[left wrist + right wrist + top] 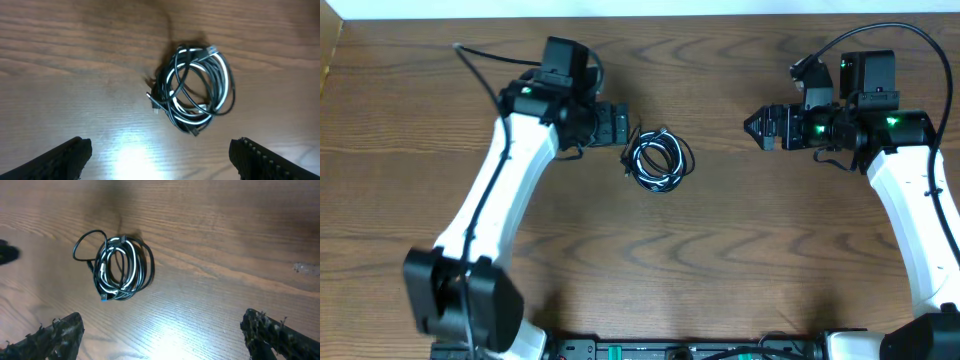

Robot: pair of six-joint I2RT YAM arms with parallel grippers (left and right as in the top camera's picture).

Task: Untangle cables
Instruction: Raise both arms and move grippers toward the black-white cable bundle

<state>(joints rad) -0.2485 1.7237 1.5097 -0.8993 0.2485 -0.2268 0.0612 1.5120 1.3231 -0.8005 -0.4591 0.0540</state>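
Setting: robotics lab bench. Landmark: 1 coil of cables (658,160) at the middle of a wood-grain table (720,270).
- 2 white-and-black robot arms flank the coil, left arm (505,190) and right arm (910,210), both with green status lights.
- Below the coil, at the table's near edge: black equipment rail (660,350) with green connectors.
- Above the coil, past the far edge: plain pale surface (620,8).
- Lamp glare on the wood near the coil in the wrist views.

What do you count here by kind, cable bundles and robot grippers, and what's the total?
Cable tangle: 1 (black and whitish cords coiled together; the separate cords cannot be counted)
Grippers: 2 (left gripper and right gripper, both open, neither touching the tangle)
Total: 3
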